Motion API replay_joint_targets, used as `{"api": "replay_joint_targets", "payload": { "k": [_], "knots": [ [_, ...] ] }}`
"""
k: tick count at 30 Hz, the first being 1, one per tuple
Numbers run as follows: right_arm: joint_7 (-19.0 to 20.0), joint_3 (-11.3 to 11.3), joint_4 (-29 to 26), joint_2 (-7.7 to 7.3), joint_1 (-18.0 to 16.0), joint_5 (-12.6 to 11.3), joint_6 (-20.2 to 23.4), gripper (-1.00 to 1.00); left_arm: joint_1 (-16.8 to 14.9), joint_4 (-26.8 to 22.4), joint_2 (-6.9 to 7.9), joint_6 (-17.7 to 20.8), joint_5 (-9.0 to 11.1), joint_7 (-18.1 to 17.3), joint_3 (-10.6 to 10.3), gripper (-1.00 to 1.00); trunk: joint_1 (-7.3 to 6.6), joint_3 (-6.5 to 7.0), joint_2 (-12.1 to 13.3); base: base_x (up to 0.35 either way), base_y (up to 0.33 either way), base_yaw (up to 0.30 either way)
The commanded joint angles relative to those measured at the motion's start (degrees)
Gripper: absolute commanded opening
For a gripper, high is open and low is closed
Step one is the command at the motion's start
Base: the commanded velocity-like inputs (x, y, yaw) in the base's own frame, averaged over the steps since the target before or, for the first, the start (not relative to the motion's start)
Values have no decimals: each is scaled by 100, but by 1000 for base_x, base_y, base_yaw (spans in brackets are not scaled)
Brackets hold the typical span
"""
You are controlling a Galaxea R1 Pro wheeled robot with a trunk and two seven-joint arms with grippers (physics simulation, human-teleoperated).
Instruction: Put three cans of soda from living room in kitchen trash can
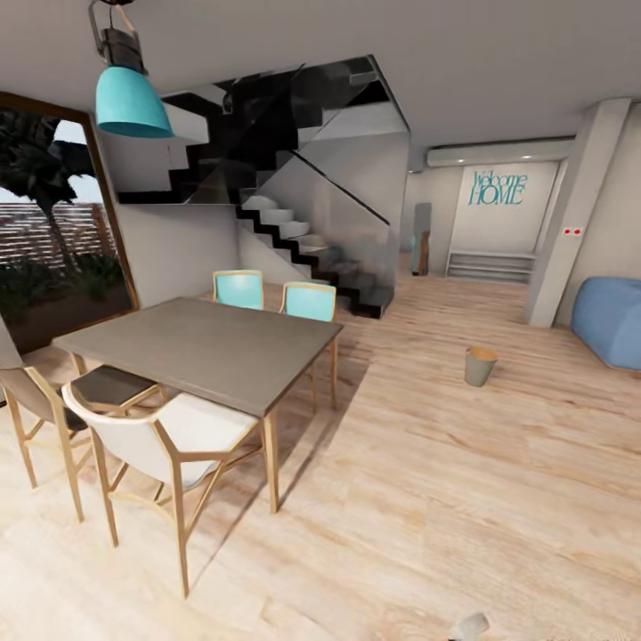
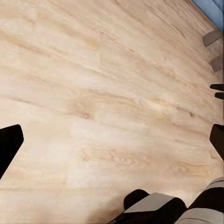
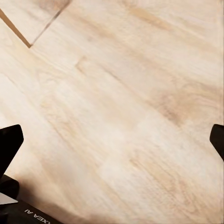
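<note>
The tash can (image 1: 481,366), a small pale grey bucket with a thin brown rim, stands upright on the light wood floor, right of the dining table and some way ahead of me. The three can of soda are out of view. In the left wrist view, my left gripper (image 2: 112,144) is open, its black fingertips (image 2: 9,145) far apart over bare floor with nothing between them. My right gripper (image 3: 112,142) is open the same way, its fingertips (image 3: 8,143) at the picture's edges above the floor planks.
A grey dining table (image 1: 205,347) with several wooden chairs (image 1: 169,445) fills the left foreground. A black staircase (image 1: 312,249) rises behind it. A light-blue sofa (image 1: 612,320) juts in at the right, beside a white pillar (image 1: 570,231). A corridor runs toward a far wall lettered "Welcome HOME".
</note>
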Motion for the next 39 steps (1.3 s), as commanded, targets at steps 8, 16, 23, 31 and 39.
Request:
{"api": "replay_joint_targets", "payload": {
  "k": [8,16,23,31,39],
  "knots": [
    [-3,0,0,0,0,0,-1,100,-1,0,0,0,1,0,-1,100,0,0,0,308,-155,-210],
    [-4,1,0,0,0,0,-8,100,-2,0,0,0,1,0,-1,100,0,0,0,333,-110,-43],
    [-4,4,0,0,0,0,-9,100,-2,0,0,0,0,0,-1,100,0,0,0,336,-107,-34],
    [-2,4,0,0,0,0,-1,100,-2,0,0,0,0,0,-1,100,0,0,0,336,-113,-218],
    [-1,0,0,0,0,0,0,100,-2,0,0,0,0,0,-1,100,0,0,0,336,-126,-267]
  ]
}}
